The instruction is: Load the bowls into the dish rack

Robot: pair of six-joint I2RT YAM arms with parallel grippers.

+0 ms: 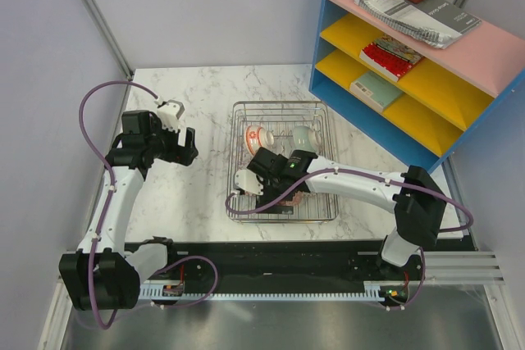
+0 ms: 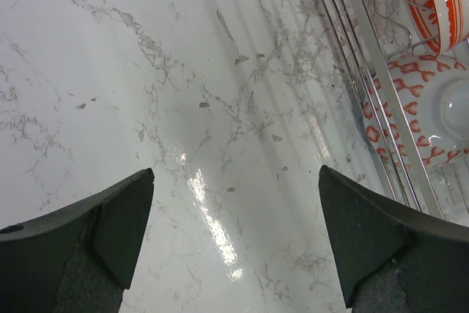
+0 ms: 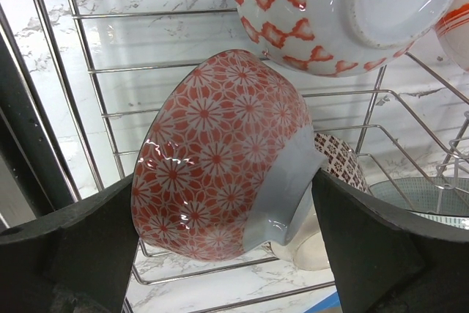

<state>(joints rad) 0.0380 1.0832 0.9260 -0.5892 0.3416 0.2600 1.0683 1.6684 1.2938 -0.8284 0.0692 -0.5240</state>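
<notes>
The silver wire dish rack (image 1: 283, 106) sits mid-table with bowls standing in it. A red bowl with white flowers (image 3: 220, 159) leans on its side in the rack, between the fingers of my right gripper (image 3: 226, 181). The jaws are spread wide, with the rim by one finger and the foot by the other. Behind it are a white bowl with red diamonds (image 3: 330, 12), a dark-red patterned bowl (image 3: 341, 159) and a teal bowl (image 3: 418, 196). My left gripper (image 2: 236, 174) hangs open over bare marble left of the rack (image 2: 359, 42), with nothing between its fingers. A heart-patterned bowl (image 2: 418, 115) shows through the wires.
A blue shelf unit (image 1: 394, 112) with pink and yellow shelves, holding books and a small brown box, stands at the back right, close to the rack's far corner. Grey walls close in the left side and back of the marble table (image 1: 189, 194).
</notes>
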